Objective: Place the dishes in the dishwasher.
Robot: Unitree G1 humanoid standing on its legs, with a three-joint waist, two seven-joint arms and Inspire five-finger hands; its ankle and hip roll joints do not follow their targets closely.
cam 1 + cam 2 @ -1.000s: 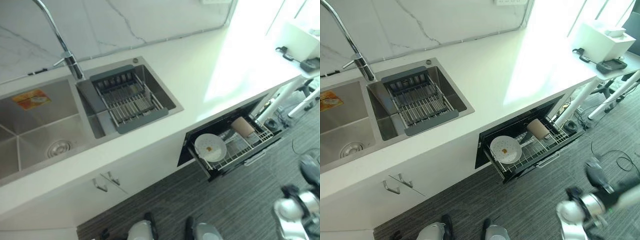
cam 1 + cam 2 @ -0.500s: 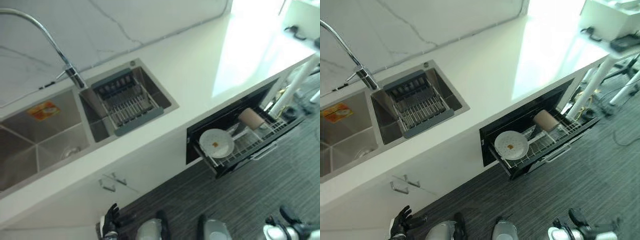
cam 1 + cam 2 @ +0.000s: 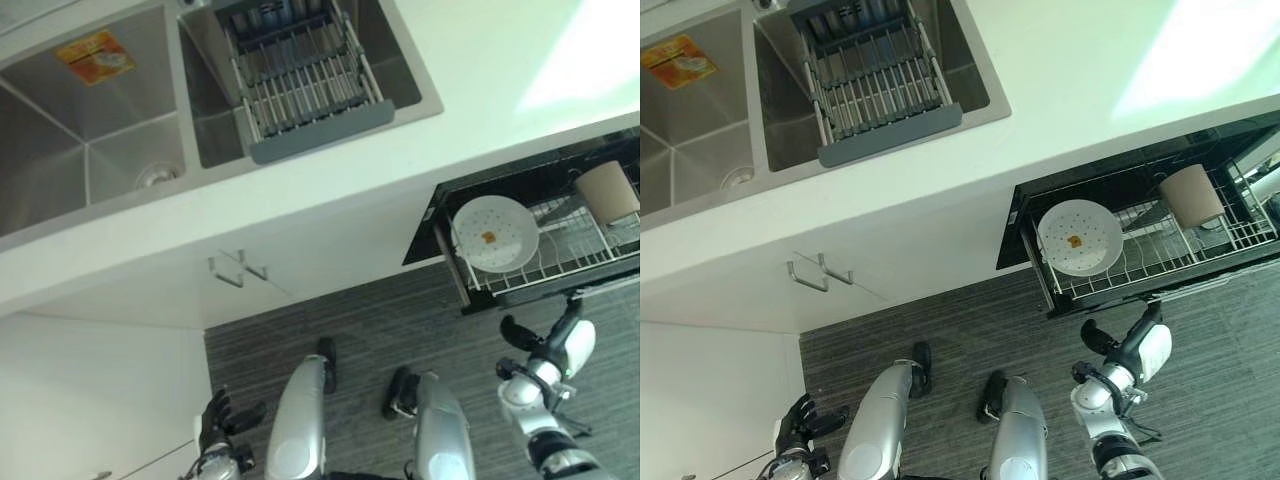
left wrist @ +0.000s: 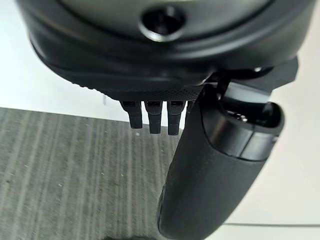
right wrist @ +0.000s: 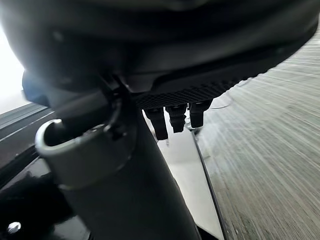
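White plate (image 3: 1080, 238) with a small orange speck is lying in the wire rack (image 3: 1160, 250) of the open dishwasher drawer (image 3: 1140, 290) under the tabletop (image 3: 1060, 110), and a tan cup (image 3: 1191, 195) is resting on its side in the same rack, well apart from the plate, toward the drawer's far end. I am seeing my right robot hand (image 3: 1118, 345) hanging low over the grey striped floor (image 3: 940, 340), just in front of the drawer's front edge; its fingers are reaching out straight and holding nothing, and I cannot tell whether they are touching the drawer. My left robot hand (image 3: 222, 418) is hanging down near the floor beside the white cabinet (image 3: 90, 390), fingers spread loosely and carrying nothing. Up on the tabletop, the steel sink (image 3: 90, 130) is showing two basins, with a grey drying rack (image 3: 305, 80) sitting across the nearer basin, bare of dishes.
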